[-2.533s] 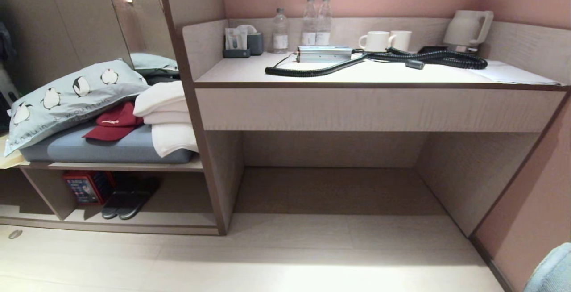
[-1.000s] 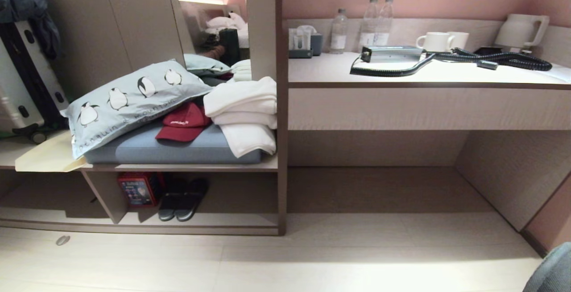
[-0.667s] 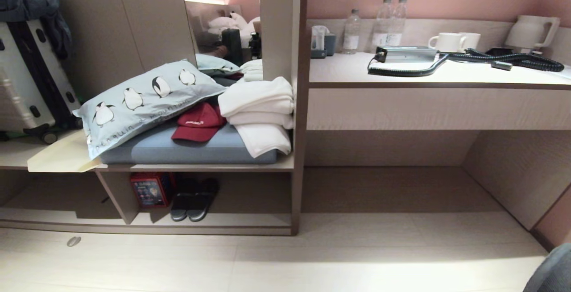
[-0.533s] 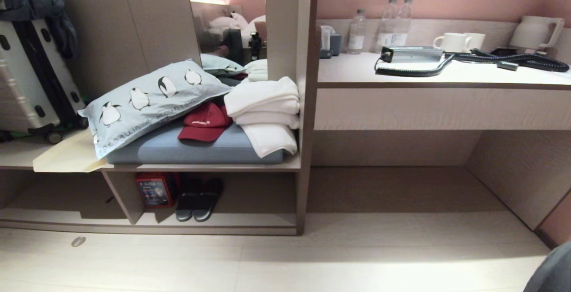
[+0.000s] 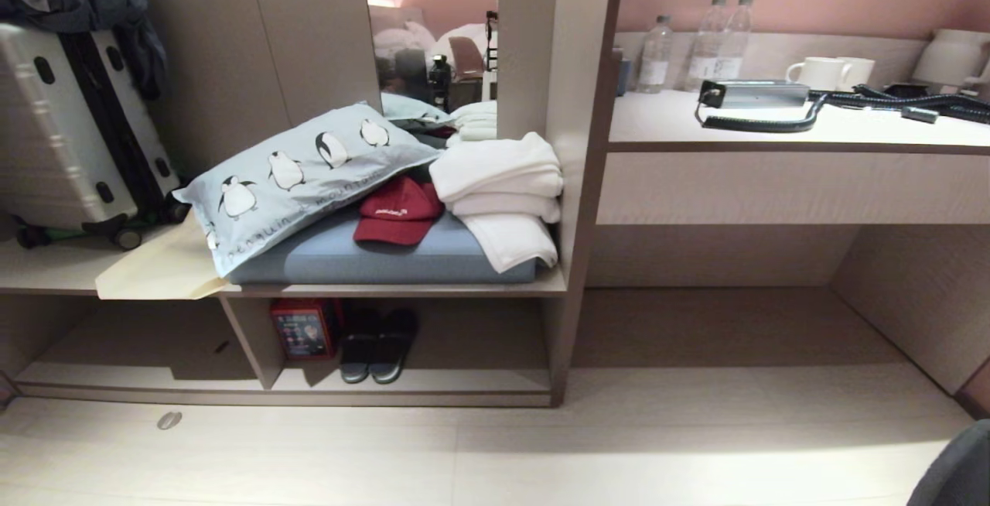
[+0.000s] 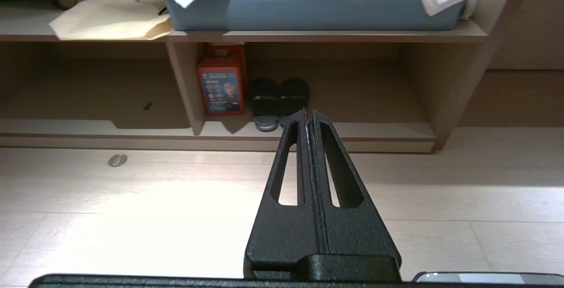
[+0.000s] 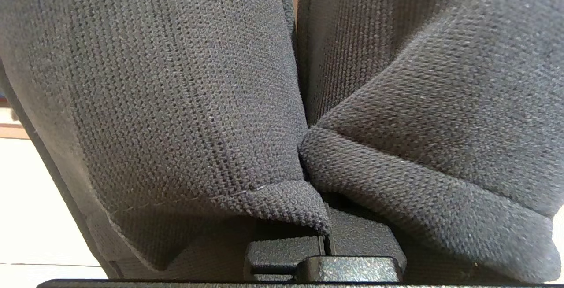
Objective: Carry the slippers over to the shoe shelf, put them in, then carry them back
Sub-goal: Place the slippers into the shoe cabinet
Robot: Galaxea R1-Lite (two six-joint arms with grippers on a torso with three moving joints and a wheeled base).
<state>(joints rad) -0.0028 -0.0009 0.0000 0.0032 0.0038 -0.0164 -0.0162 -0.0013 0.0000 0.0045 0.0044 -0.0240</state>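
The grey-blue slippers [image 7: 176, 103] fill the right wrist view, two knit uppers pressed side by side. My right gripper [image 7: 325, 239] is shut on them; its fingertips are hidden under the fabric. A corner of a slipper [image 5: 959, 467] shows at the head view's lower right. The shoe shelf [image 5: 472, 381] is the low open cubby under the cushioned bench, left of centre. My left gripper [image 6: 307, 112] is shut and empty, held over the floor and pointing mostly down.
A black pair with pale sole rims [image 5: 379, 345] and a red box [image 5: 303, 328] stand at the cubby's left end. Above lie a penguin pillow [image 5: 302, 173], red cap [image 5: 398, 212] and towels [image 5: 503, 196]. A suitcase [image 5: 69, 127] stands left, the desk [image 5: 773, 128] right.
The whole head view has swung leftwards: the shelf unit and desk now sit further right in the picture and the suitcase has come into view. Both arms keep their pose.
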